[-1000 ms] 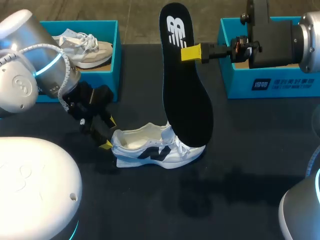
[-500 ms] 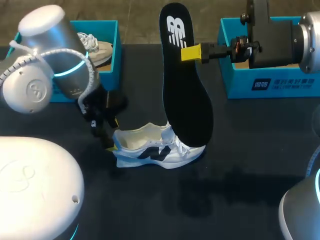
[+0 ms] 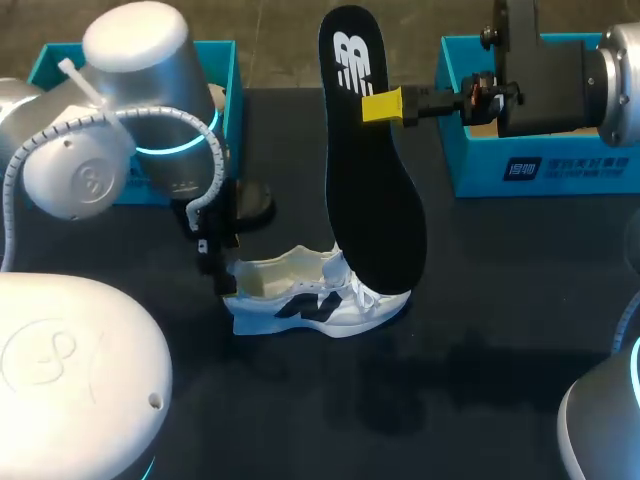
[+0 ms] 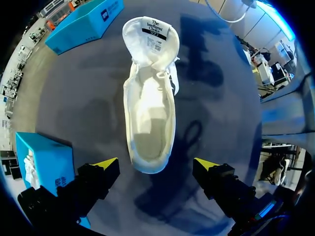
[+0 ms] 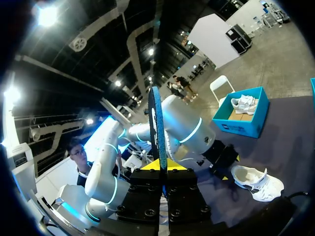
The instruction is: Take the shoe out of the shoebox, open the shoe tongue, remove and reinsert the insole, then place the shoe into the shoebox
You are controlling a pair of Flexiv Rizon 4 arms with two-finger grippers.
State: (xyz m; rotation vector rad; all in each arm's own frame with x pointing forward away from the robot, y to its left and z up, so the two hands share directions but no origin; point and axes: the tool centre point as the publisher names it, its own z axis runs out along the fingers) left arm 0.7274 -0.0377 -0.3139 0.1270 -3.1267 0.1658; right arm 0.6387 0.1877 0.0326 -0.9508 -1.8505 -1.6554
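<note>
Shoe, white with its tongue folded open, stands at the middle of the dark counter, well apart from the blue shoebox at the far right edge. It looks light and soft-sided, firmest at the heel collar, the likely hold. The black insole, thin and bendy, hangs upright over the toe, well clear of it, clamped in the right jaws. Left jaws stand apart, the heel just ahead between them.

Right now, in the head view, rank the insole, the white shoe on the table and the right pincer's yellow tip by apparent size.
1. insole, though held up, likely nearer the camera
2. white shoe
3. right pincer's yellow tip
</note>
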